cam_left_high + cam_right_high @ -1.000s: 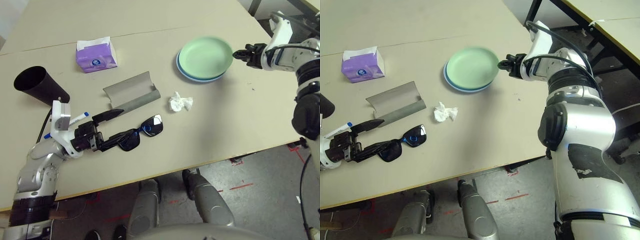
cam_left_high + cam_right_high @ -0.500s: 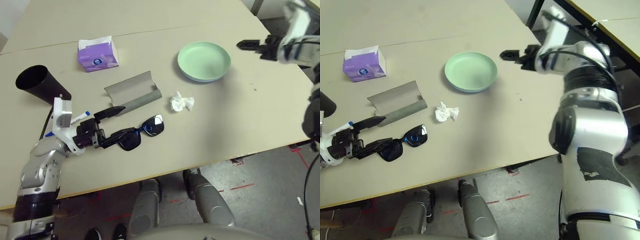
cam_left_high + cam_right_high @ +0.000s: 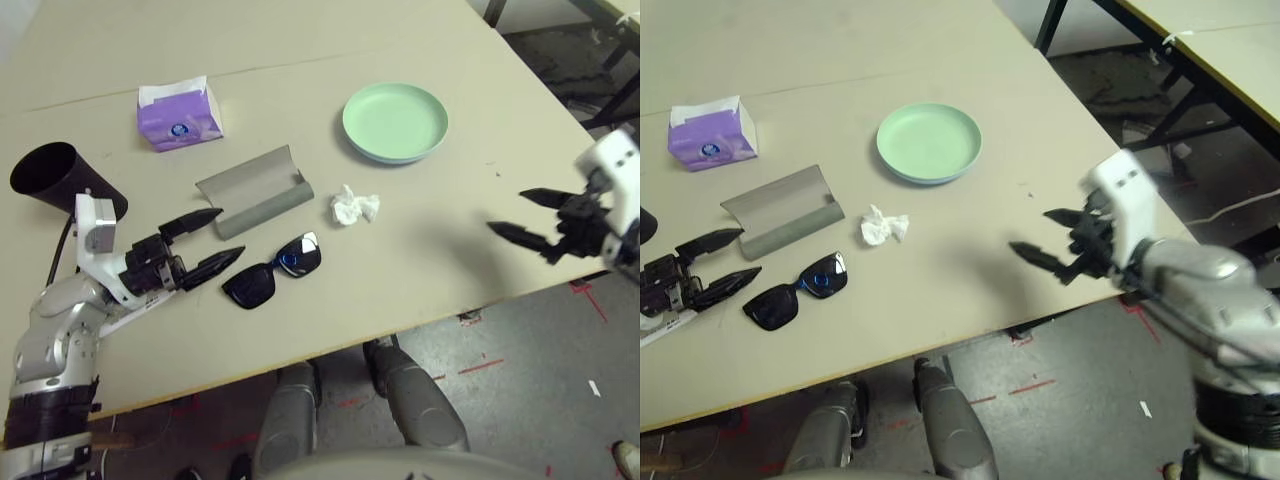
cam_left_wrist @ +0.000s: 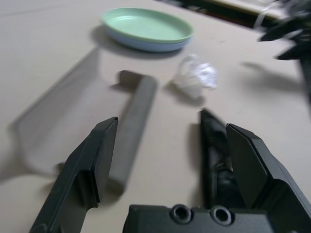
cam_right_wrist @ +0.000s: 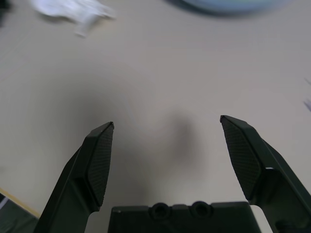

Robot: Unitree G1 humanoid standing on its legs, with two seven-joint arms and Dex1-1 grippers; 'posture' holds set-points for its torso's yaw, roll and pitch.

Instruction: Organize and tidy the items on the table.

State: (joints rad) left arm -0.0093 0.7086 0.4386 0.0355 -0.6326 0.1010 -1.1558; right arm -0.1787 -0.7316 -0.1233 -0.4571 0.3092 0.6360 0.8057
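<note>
The black sunglasses (image 3: 270, 272) lie near the table's front left. My left gripper (image 3: 228, 233) stands open just left of them; in the left wrist view one temple (image 4: 214, 145) lies between its fingers (image 4: 92, 160), close to one finger. The grey glasses case (image 3: 255, 190) lies open behind them, beside the crumpled tissue (image 3: 354, 207). The light-green plate sits on the light-blue one (image 3: 395, 122) at the back right. My right gripper (image 3: 507, 212) hangs open and empty over bare table (image 5: 160, 73) near the front right edge.
A purple tissue box (image 3: 178, 115) stands at the back left. A black cup (image 3: 60, 175) lies on its side at the far left, behind my left wrist. Beyond the table's right edge is floor and the legs of another table (image 3: 1160, 110).
My right gripper has let go of the green plate, opened wide and swung back toward the front right edge. The plate has settled flat on the blue one. The left gripper has drawn back slightly.
</note>
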